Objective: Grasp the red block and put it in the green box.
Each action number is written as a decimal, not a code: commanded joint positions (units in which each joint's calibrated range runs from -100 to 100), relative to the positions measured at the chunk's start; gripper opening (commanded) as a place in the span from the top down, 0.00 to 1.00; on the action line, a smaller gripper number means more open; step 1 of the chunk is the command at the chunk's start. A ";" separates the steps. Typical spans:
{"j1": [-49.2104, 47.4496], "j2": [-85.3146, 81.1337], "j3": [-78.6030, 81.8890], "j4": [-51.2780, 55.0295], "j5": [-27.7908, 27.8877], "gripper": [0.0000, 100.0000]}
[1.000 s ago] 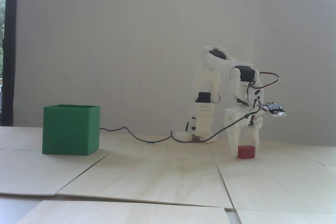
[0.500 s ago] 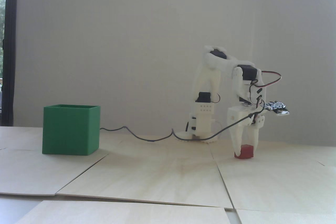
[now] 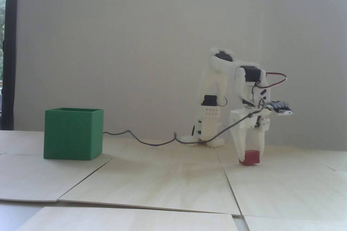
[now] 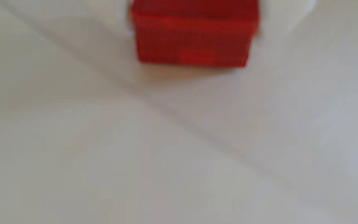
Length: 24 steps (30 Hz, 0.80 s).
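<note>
My gripper (image 3: pixel 250 158) has just closed tight on the red block (image 3: pixel 250 158), dragging it slightly left; lift next toward far-left green box (image 3: pixel 73 133).

The whole wrist view is blurred: the red block (image 4: pixel 193 36) is a soft-edged shape cut off by the top edge, and the pale forms flanking it cannot be made out as fingers. In the fixed view, the left fingertip of the gripper (image 3: pixel 251 157) covers the block's (image 3: pixel 251 158) left side, but the block can be seen to rest on the table (image 3: pixel 162 182). The inside of the green box (image 3: pixel 73 134) is hidden behind its walls.
</note>
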 commanded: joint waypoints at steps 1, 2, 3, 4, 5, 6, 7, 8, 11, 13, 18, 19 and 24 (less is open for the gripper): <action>6.03 -13.14 -14.11 9.51 0.07 0.98; 6.76 -15.03 -15.09 10.61 0.07 0.98; 8.13 -18.03 -15.89 11.62 0.02 0.98; 8.93 -19.61 -15.89 11.62 0.02 0.98; 10.78 -22.45 -15.80 11.79 0.02 0.98; 11.90 -23.72 -15.80 11.87 -0.04 0.98; 13.75 -25.77 -15.71 11.96 -0.04 0.98; 15.76 -27.51 -15.71 11.87 -0.04 0.98; 27.43 -34.14 -15.62 11.96 0.43 0.98; 32.49 -35.80 -15.62 11.87 0.48 0.98; 46.08 -37.38 -15.62 11.96 0.48 0.98; 48.25 -37.38 -15.62 11.96 0.48 0.98; 56.46 -37.30 -15.62 11.70 0.54 0.98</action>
